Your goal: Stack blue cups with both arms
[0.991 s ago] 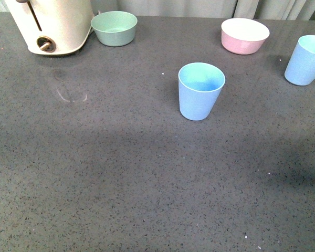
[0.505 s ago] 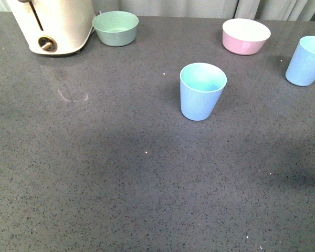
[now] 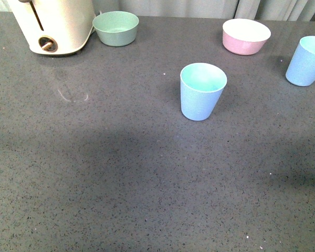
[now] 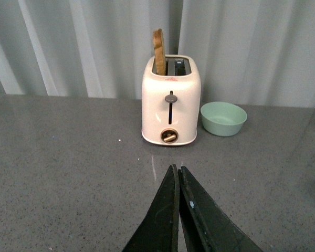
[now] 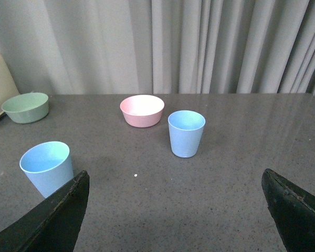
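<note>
left gripper [image 4: 176,174] fingers pressed together, empty | right gripper [image 5: 173,181] spread wide, empty | centre cup [image 3: 202,92] upright; second cup [image 3: 306,62] at its 2 o'clock, well apart | step: pre-reach | next: left opens, each arm takes one

matt plastic blue cups [image 3: 202,92], speckled grey stone-like table [image 3: 121,173], glossy cream toaster [image 4: 171,100]

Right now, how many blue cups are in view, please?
2. The middle blue cup stands upright, central in the front view; the right blue cup at that view's right edge, near the pink bowl. None looks hidden.
</note>
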{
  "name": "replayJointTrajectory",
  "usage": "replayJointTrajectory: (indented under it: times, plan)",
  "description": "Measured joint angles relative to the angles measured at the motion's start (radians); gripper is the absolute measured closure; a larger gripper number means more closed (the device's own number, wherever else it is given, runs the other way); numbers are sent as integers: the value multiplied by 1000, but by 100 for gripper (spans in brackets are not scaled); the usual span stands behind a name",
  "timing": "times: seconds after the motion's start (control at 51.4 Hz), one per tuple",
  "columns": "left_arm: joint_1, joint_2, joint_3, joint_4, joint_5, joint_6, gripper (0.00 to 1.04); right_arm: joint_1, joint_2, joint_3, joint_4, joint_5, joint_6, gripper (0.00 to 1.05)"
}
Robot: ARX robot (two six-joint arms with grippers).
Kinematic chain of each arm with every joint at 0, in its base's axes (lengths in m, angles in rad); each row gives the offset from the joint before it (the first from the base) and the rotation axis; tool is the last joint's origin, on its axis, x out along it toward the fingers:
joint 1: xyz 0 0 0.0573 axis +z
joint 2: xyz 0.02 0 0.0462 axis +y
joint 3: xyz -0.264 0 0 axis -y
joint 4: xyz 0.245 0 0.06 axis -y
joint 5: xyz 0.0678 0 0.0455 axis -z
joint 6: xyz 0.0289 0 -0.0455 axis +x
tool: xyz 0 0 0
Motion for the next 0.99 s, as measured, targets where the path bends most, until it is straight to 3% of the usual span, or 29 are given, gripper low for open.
replayJointTrajectory:
  times: [0.058, 0.156, 0.642, 0.991]
  plan:
    - [53, -23, -24, -2, 67, 1, 103, 0, 0, 0, 0, 0, 0, 9]
    - [82, -89, -42, -64, 76, 2, 103, 0, 0, 0, 0, 0, 0, 9]
    - [83, -432, -43, -375, 81, 2, 103, 0, 0, 0, 0, 0, 0, 9]
    - [83, -569, -43, -512, 81, 2, 103, 0, 0, 0, 0, 0, 0, 9]
